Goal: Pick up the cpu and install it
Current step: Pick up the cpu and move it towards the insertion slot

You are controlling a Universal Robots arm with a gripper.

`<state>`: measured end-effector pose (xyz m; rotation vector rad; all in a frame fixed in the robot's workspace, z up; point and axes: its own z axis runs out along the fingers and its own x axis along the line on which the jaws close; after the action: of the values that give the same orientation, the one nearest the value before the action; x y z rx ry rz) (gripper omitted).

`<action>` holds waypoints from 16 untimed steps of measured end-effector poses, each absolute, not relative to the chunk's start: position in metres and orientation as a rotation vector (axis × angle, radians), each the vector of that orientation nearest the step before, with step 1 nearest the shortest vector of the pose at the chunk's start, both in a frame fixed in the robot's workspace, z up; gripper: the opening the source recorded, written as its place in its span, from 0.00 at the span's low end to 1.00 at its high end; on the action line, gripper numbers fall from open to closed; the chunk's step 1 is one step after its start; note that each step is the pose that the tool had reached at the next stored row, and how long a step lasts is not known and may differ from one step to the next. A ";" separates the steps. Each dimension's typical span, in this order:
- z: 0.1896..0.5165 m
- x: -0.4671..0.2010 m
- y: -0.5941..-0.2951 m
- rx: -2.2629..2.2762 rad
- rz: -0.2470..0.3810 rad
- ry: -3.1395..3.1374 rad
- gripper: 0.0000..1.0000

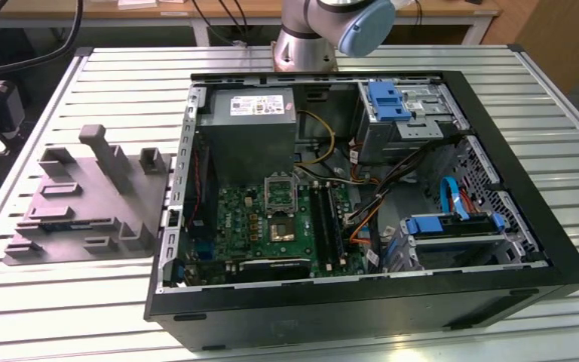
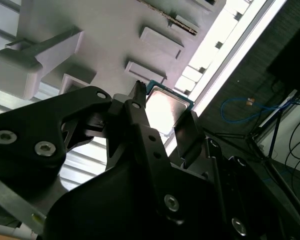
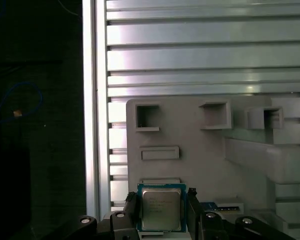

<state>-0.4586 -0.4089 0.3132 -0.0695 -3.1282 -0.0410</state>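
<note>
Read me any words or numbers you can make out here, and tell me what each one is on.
Nothing can be quoted.
cpu, held in the gripper in the first wrist view: faint lines of print on its metal top, too small to read.
label on the grey box inside the case, exterior view: dark print on white, too blurred to read.

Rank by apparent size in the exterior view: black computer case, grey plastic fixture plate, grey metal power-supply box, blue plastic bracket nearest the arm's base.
1. black computer case
2. grey plastic fixture plate
3. grey metal power-supply box
4. blue plastic bracket nearest the arm's base
</note>
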 end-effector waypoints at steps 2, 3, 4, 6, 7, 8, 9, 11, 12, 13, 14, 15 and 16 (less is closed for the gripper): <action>0.314 -0.459 -0.409 -0.069 -0.041 -3.128 0.47; 0.315 -0.459 -0.409 -0.069 -0.041 -3.128 0.47; 0.315 -0.459 -0.409 -0.069 -0.041 -3.129 0.47; 0.315 -0.459 -0.409 -0.069 -0.041 -3.128 0.47; 0.316 -0.459 -0.409 -0.069 -0.041 -3.128 0.47; 0.316 -0.459 -0.409 -0.069 -0.041 -3.128 0.47; 0.316 -0.459 -0.409 -0.069 -0.041 -3.129 0.47; 0.316 -0.459 -0.409 -0.069 -0.040 -3.128 0.47; 0.316 -0.459 -0.409 -0.069 -0.040 -3.128 0.47; 0.316 -0.459 -0.409 -0.069 -0.040 -3.128 0.47; 0.317 -0.459 -0.409 -0.069 -0.039 -3.128 0.47; 0.317 -0.459 -0.409 -0.069 -0.040 -3.128 0.47; 0.317 -0.459 -0.409 -0.069 -0.040 -3.128 0.47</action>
<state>-0.4586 -0.4090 0.3170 -0.0694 -3.1284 -0.0395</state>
